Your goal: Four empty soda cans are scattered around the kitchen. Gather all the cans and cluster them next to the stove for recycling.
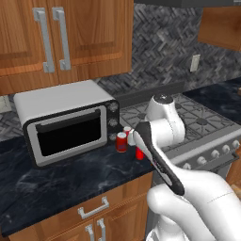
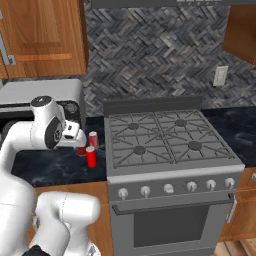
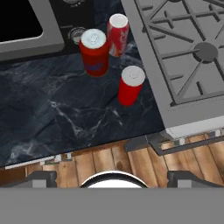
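Beside the stove (image 3: 183,57), on the black bench (image 3: 52,113), you've got three soda cans standing upright: a plain red can (image 3: 130,85) nearest the bench edge and just beside the stove's left side, a darker red can (image 3: 94,52) behind it near the toaster oven (image 3: 26,26), and a red-and-white can (image 3: 118,34) touching or nearly touching that darker one, hard to say which. Same cluster reads in the right base view, red can (image 2: 91,156) just left of the stove (image 2: 170,145). Your hand (image 3: 111,177) hangs above the bench edge looking down on the cans, fingers spread wide, holding nothing. Judging by the count, three of four are delivered and you're in the release-and-back-off step. Fourth can isn't among these, so the next move likely calls for lifting the arm clear without clipping the front can, then driving the base off to find the last one. Watch the elbow near the toaster oven as you pull away.
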Robot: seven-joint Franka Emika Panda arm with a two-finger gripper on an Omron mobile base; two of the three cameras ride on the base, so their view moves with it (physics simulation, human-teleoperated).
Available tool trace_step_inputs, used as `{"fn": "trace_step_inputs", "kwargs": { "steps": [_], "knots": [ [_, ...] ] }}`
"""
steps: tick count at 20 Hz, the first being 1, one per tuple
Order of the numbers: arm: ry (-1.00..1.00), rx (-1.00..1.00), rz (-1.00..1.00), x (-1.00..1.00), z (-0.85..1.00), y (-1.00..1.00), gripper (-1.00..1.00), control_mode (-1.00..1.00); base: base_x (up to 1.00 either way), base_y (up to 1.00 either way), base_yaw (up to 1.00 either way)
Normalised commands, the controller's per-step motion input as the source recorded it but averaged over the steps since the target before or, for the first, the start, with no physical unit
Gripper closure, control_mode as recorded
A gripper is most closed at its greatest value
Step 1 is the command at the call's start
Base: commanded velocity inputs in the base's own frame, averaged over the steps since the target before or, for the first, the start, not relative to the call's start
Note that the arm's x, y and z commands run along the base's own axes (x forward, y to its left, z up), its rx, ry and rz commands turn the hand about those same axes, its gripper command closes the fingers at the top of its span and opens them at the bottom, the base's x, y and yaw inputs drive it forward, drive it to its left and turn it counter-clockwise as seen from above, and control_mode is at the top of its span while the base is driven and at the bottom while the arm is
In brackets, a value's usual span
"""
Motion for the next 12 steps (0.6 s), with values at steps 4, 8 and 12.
{"fn": "trace_step_inputs", "kwargs": {
  "steps": [4, 8, 12],
  "knots": [
    [-0.06, 0.01, 0.00, -0.78, 0.14, -0.38, -1.00, -1.00, 0.00, 0.00, 0.00],
    [-0.08, 0.01, 0.00, -0.80, 0.13, -0.39, -1.00, -1.00, 0.00, 0.00, 0.00],
    [-0.07, 0.01, 0.00, -0.66, 0.05, -0.28, -1.00, -1.00, 0.00, 0.00, 0.00]
  ]
}}
